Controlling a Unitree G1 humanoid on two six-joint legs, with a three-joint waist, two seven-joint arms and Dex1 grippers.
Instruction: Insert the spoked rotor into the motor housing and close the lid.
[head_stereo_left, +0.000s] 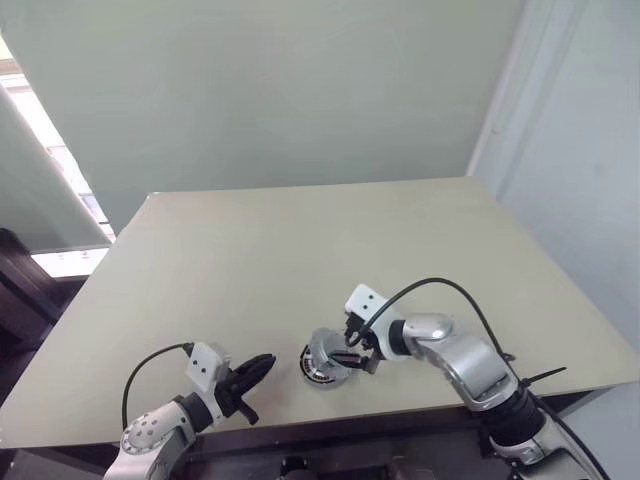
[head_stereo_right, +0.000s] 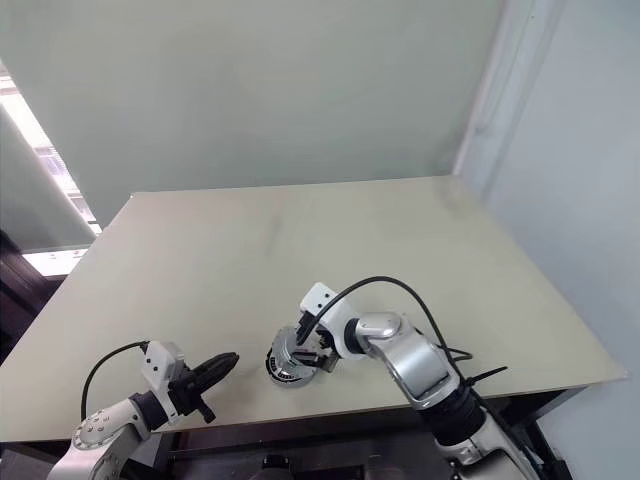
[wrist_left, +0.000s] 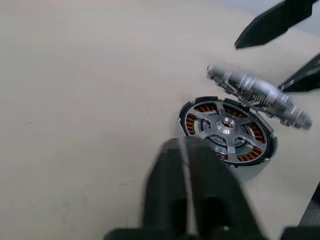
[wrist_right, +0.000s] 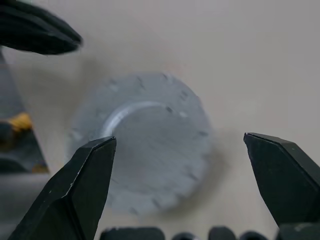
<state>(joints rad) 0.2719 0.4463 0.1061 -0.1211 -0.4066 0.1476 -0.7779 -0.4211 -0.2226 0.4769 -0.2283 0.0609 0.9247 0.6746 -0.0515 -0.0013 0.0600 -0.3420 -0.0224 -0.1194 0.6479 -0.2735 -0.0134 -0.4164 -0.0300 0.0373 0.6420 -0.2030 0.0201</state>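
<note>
The motor housing (wrist_left: 252, 169) sits on the table near its front edge, copper windings showing through the spoked rotor (wrist_left: 227, 125), which lies inside it. The lid (wrist_left: 255, 94), a ribbed grey disc, hangs tilted just over the housing's far side and looks blurred. My right gripper (wrist_right: 180, 138) is open directly above it, fingers wide on either side, and I see no finger pressing on the lid. In the head views the right gripper (head_stereo_left: 355, 350) hovers over the housing (head_stereo_left: 322, 362). My left gripper (head_stereo_left: 255, 372) is shut on nothing, pointing at the housing from a short way to the left.
The beige table (head_stereo_left: 300, 250) stretches bare behind the parts. Its front edge (head_stereo_left: 300, 420) runs close below both grippers. A black cable (head_stereo_left: 440, 285) loops over the right wrist. A pale wall stands behind the table.
</note>
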